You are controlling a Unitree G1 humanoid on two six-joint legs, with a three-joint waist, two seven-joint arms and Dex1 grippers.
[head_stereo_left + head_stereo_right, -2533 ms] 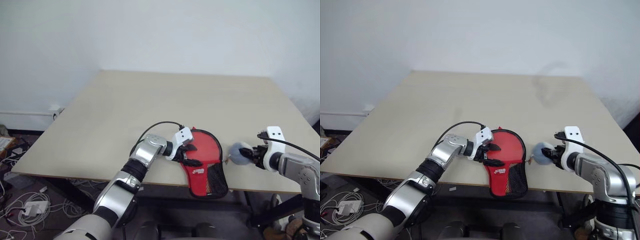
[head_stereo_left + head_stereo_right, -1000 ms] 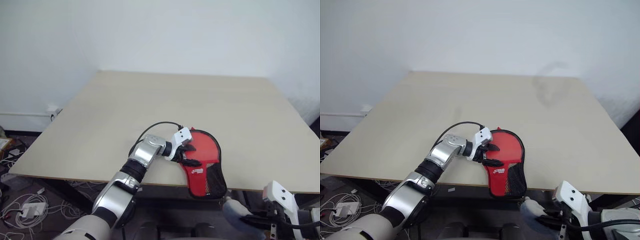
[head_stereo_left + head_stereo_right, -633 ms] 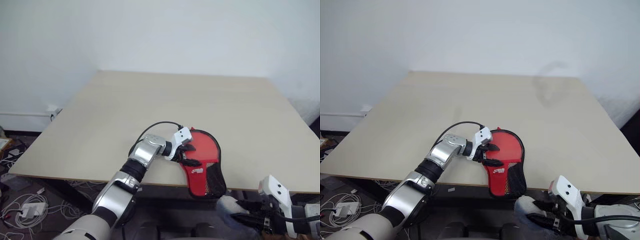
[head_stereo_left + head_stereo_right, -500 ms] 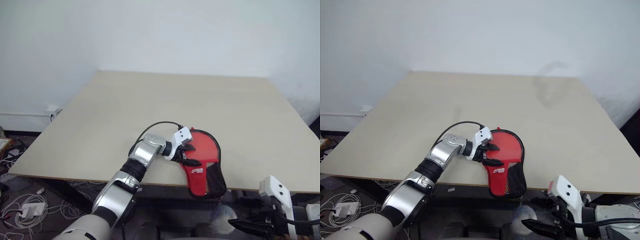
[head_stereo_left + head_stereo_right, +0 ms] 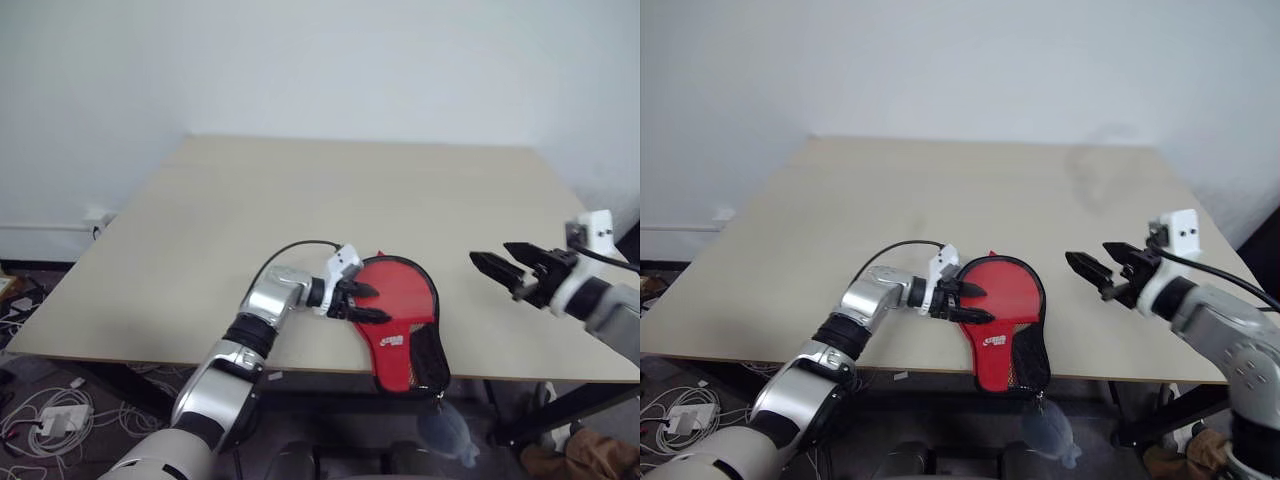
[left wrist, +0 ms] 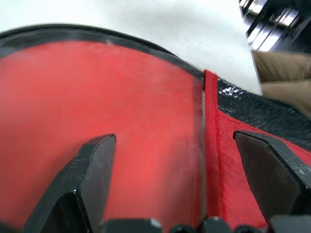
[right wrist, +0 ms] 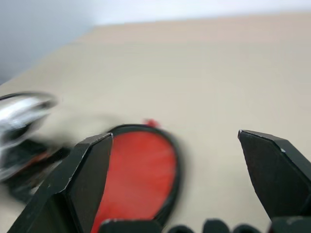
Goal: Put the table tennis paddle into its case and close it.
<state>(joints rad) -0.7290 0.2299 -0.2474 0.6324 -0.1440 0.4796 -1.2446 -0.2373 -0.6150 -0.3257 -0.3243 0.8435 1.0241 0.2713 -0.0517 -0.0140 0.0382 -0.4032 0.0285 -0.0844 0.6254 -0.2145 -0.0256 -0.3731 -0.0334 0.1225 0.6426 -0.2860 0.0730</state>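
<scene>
The left gripper (image 5: 358, 303) rests on the round end of the red case (image 5: 400, 325), its two black fingers spread wide over the fabric and clamping nothing. The case lies flat near the front edge of the beige table (image 5: 330, 205), its narrow end with the black mesh pocket (image 5: 431, 363) hanging past that edge. Below the edge, a small grey rounded lump (image 5: 447, 432) shows beneath the pocket. To the right, the right gripper (image 5: 498, 268) hovers above the table, apart from the case, pointing toward it with fingers wide apart and empty.
</scene>
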